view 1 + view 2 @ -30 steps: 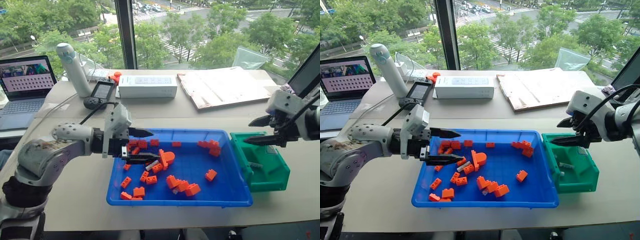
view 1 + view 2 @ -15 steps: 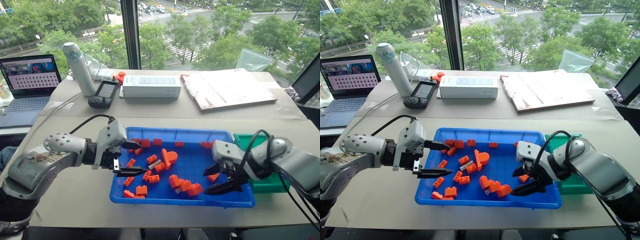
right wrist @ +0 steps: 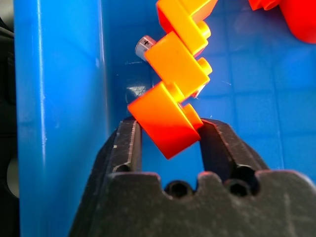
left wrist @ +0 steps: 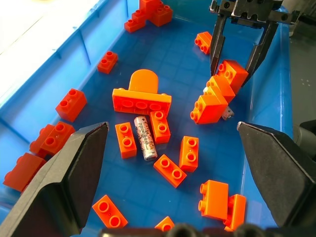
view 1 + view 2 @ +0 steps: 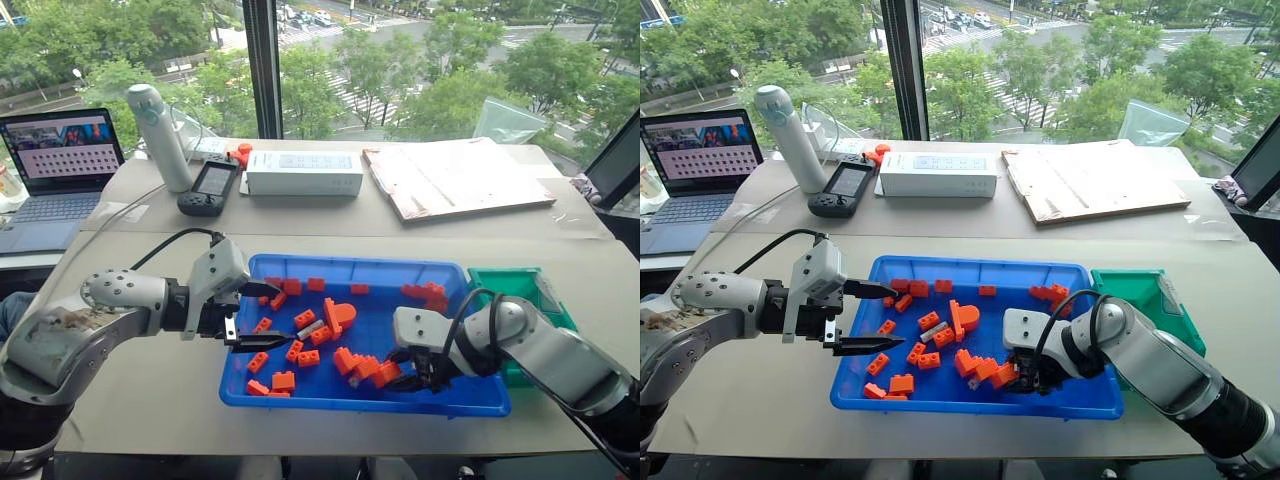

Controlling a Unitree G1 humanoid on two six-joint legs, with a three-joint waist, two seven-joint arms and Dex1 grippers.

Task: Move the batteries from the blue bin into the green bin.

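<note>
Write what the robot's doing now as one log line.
left gripper: open above blue bin | right gripper: shut on orange brick

The left arm reaches in from the left with its tool (image 5: 252, 317) pointing right, its 2 fingers spread wide. The right arm bends in from the right, its tool (image 5: 400, 375) angled down and leftward, fingers (image 3: 129, 143) closed on an orange brick (image 3: 165, 121).

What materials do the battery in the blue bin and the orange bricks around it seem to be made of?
Battery: likely metal with a glossy silver wrap; it reflects light and bears small print.
Orange bricks: moulded plastic, smooth and slightly glossy, with round studs.
Blue bin: probably plastic, shiny, with a faint grid on its floor.
</note>
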